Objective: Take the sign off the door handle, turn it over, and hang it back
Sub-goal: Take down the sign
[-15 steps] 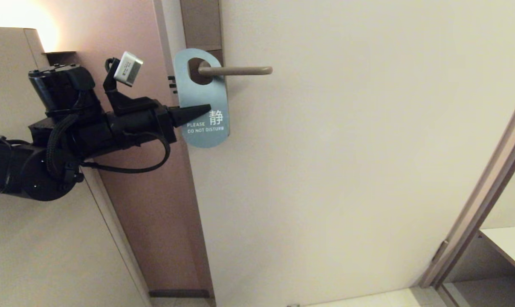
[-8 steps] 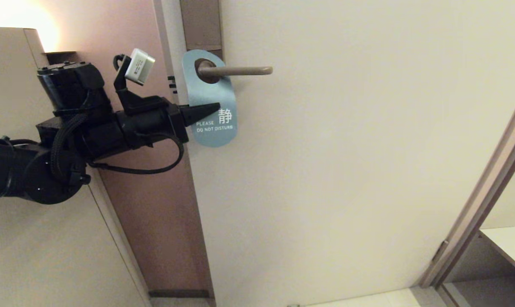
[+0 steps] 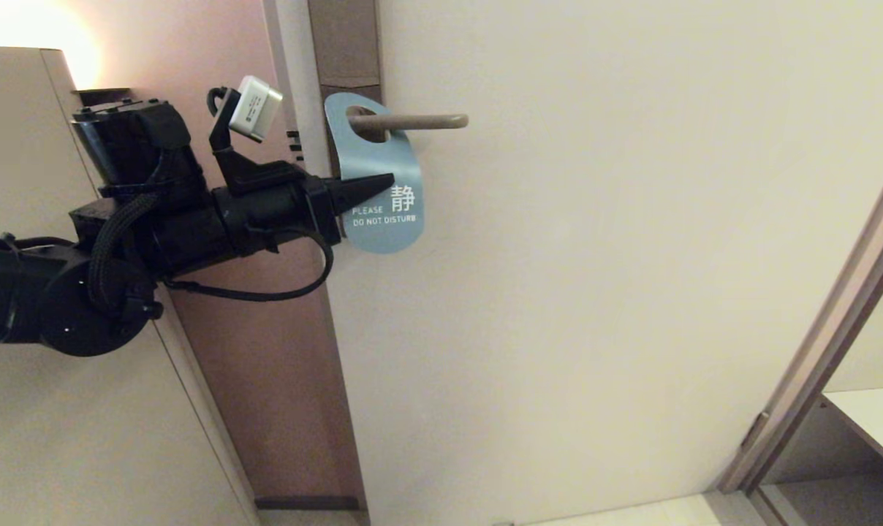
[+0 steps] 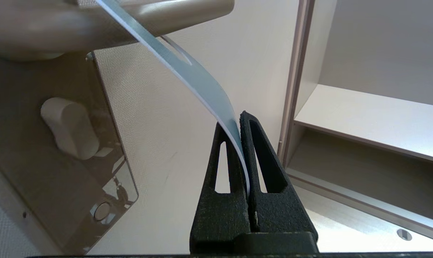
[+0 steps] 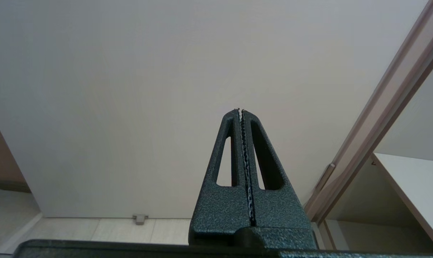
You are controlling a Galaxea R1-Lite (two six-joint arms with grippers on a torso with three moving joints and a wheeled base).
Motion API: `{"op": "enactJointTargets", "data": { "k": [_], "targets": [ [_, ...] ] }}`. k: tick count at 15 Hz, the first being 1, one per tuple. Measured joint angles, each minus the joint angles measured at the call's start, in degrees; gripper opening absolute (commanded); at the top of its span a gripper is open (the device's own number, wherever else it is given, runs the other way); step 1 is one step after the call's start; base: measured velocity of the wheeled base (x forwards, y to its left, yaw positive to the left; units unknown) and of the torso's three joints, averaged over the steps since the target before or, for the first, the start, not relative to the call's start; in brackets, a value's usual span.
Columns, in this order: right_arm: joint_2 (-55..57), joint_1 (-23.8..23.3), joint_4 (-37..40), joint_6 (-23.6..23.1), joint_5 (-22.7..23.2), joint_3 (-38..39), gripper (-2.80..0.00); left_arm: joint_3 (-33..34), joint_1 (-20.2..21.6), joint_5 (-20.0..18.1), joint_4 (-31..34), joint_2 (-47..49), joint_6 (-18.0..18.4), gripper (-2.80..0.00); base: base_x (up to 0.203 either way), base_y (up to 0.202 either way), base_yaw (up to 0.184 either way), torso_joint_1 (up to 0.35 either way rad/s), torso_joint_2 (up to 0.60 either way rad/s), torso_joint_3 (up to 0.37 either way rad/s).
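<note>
Head: my left hand (image 3: 368, 191) pinches the sign (image 3: 380, 175) below the door handle (image 3: 409, 121), the oval hole threaded on the lever, free tip further right; sign has slid tipward since earlier | Left wrist: sign bends between clamped fingers | Right wrist: my right hand (image 5: 240, 111) is closed, empty, away.

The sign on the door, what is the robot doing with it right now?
The left end effector is shut on the sign, blue "DO NOT DISTURB" face outward. The sign's hole is around the door handle, so it is not off yet, and the card bends between grip and handle. The right end effector is shut, empty, away from the handle.
</note>
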Motion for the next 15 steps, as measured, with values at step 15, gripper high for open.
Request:
{"op": "enactJointTargets", "data": {
  "k": [15],
  "targets": [
    [0.0,0.0,0.0,0.0,0.0,0.0,-2.80,0.0,0.7,6.6,1.5,-1.0,4.6,-2.80,0.000,0.000,0.000,0.000,0.00,0.000]
  ]
}}
